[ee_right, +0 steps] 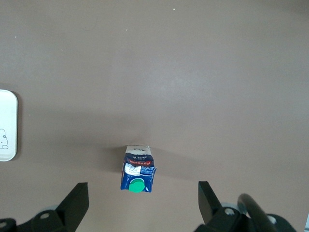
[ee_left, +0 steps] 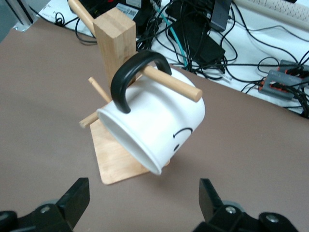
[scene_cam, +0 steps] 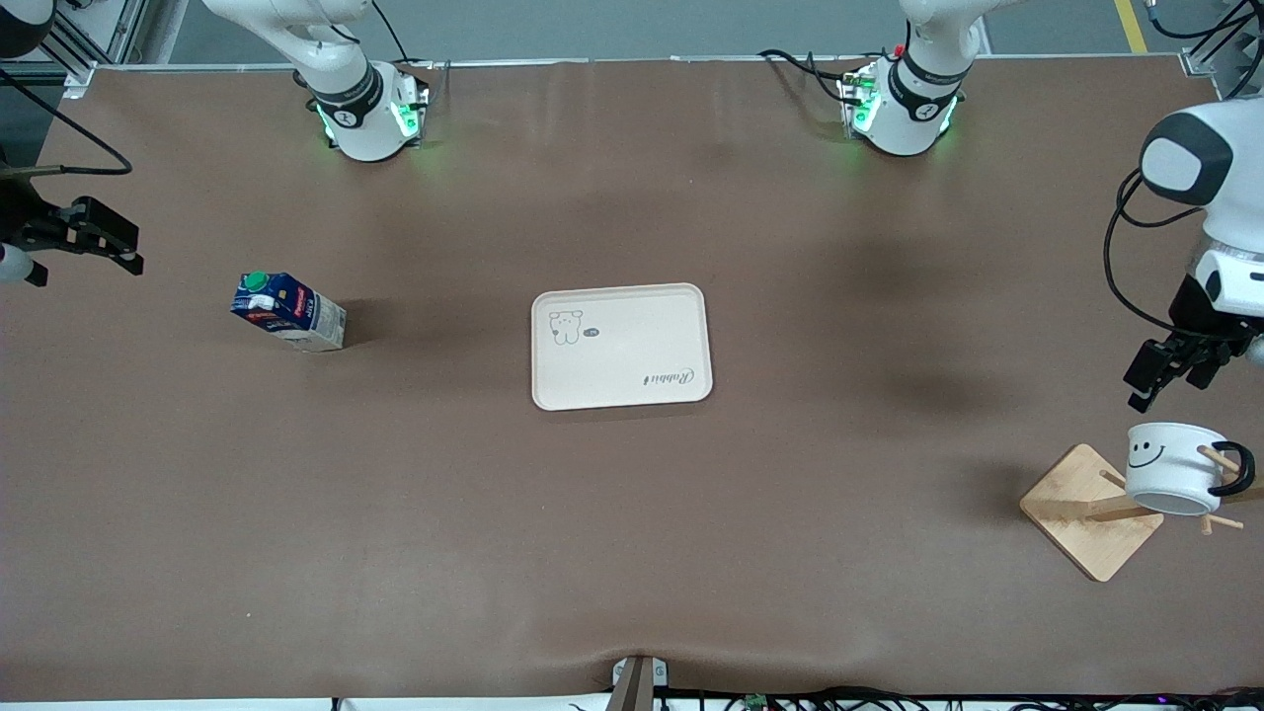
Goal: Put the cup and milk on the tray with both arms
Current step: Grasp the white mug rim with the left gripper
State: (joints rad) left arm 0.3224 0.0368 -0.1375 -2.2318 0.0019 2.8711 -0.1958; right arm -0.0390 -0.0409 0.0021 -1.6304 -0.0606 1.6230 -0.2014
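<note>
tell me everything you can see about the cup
The cup is a white enamel-looking mug with a black smiley face and a black loop handle. It hangs by that handle on a wooden peg of the rack, tilted with its mouth turned downward, at the left arm's end of the table. Only the peg touches it. The left gripper, open, hangs above the table beside it, not touching it.

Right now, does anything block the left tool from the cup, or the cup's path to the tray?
The cup hangs by its handle on a rack peg, so it must come off first. Nothing visible lies between the open left tool and the cup, or on the way to the tray.
</note>
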